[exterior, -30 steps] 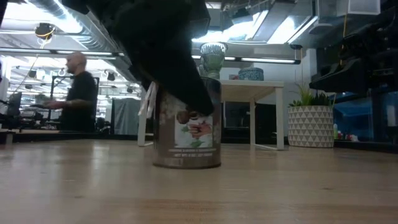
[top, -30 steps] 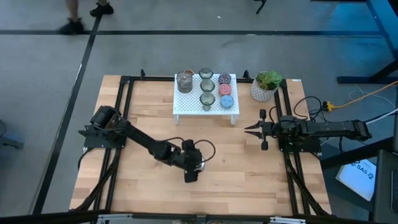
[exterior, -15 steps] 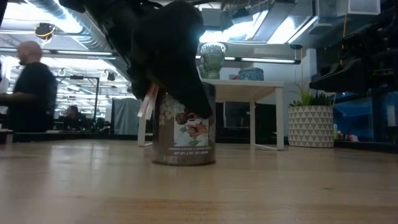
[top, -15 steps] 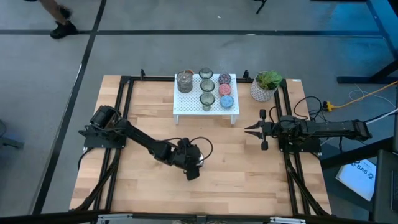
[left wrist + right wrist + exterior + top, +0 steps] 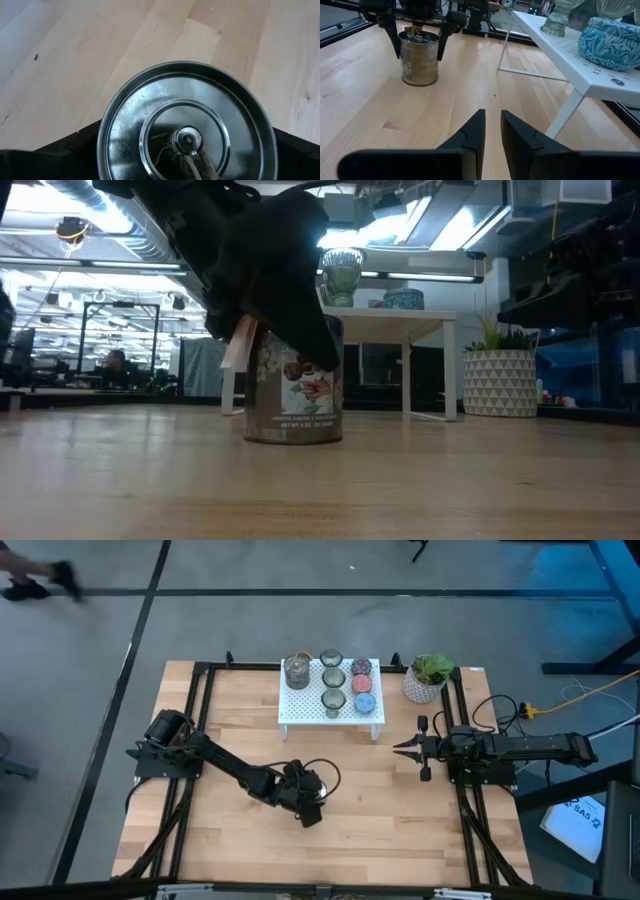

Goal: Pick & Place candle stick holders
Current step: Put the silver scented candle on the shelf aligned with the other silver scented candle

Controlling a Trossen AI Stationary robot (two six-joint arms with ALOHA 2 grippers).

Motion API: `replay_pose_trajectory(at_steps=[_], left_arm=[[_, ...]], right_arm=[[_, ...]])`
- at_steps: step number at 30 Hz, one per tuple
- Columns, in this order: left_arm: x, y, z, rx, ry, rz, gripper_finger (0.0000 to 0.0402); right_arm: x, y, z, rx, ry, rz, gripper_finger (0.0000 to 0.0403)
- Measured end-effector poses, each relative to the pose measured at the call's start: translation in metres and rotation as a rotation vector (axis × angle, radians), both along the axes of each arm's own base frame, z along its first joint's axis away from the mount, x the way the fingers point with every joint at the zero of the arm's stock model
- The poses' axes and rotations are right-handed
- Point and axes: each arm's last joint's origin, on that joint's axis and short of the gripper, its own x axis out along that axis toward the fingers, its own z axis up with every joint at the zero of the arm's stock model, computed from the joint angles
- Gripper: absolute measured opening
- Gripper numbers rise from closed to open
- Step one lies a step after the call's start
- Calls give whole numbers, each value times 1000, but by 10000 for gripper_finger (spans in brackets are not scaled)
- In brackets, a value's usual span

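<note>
Tabletop (image 5: 380,830) of pale wood carries one silver candle stick holder (image 5: 293,395) toward its front, a little left of the middle. It is a shiny tin standing upright, with a picture label on its side. From the left wrist view its round lid (image 5: 187,130) shows ringed ridges and a small centre knob with a wisp of twine.

The left gripper (image 5: 310,802) hangs right over this tin. Seen from across the table, its fingers (image 5: 395,42) are spread wide and reach down on either side of the tin's wall, very near it. Whether they press on the metal cannot be told.

Farther back, at the right side, the right gripper (image 5: 403,750) waits low over bare wood, pointing toward the middle. Its fingers (image 5: 470,132) lie nearly together with a slim gap, and nothing is between them.

At the far edge stands the white perforated rack (image 5: 300,710). On it are the second silver holder (image 5: 297,671) at the left and three olive-clear glass cups (image 5: 333,677) in a row down the middle. On its right are the purple cup (image 5: 361,666), the pink cup (image 5: 362,683) and the blue cup (image 5: 363,701).

Just right of the rack stands a white pot with a green plant (image 5: 428,680).
</note>
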Motion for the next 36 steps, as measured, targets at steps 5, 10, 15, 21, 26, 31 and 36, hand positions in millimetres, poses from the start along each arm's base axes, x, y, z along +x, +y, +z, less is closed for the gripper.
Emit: replay_pose_trajectory(at_steps=[5,10,15,21,26,31,36], left_arm=[[0,1,0,-11,-10,47,358],[-3,3,-2,6,-9,123,358],[-3,4,-2,-7,-7,134,358],[-3,4,-2,2,-10,142,357],[-6,0,0,14,-14,132,356],[-12,-5,17,21,-68,131,355],[-17,-5,28,51,-94,141,355]], right_arm=[[0,0,0,0,0,0,63],[0,0,0,0,0,0,63],[0,0,0,0,0,0,63],[0,0,0,0,0,0,63],[0,0,0,0,0,0,63],[0,0,0,0,0,0,63],[0,0,0,-1,0,-1,63]])
